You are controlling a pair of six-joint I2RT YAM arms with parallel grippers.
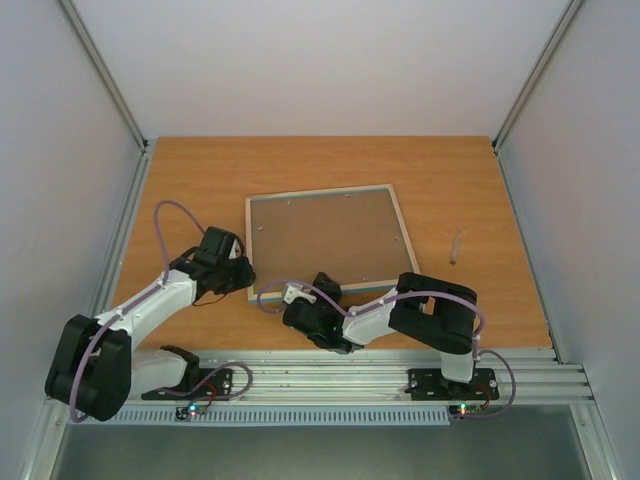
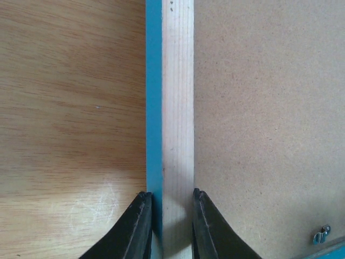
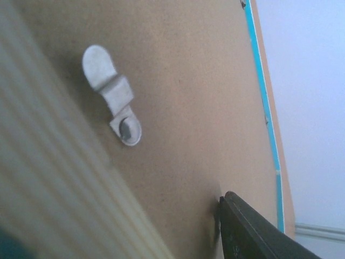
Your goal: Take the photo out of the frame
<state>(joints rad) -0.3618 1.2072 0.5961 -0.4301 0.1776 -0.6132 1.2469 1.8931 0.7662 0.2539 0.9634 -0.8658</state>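
The frame (image 1: 249, 235) lies face down in the middle of the table, its pale wood back rail and turquoise edge (image 2: 153, 97) up. The brown backing board (image 1: 325, 235) fills it. The photo is hidden under the board. My left gripper (image 1: 243, 268) is shut on the frame's left rail (image 2: 178, 108), one finger on each side of it (image 2: 171, 216). My right gripper (image 1: 300, 295) is at the frame's near edge. Only one of its fingers (image 3: 245, 229) shows, its tip touching the backing board (image 3: 188, 97); the other finger is out of view. A metal turn tab (image 3: 113, 94) lies on the board.
A small stick-like object (image 1: 456, 243) lies on the table to the right of the frame. Another metal clip (image 2: 322, 234) sits near the frame's corner. White walls enclose the table on three sides. An aluminium rail runs along the near edge.
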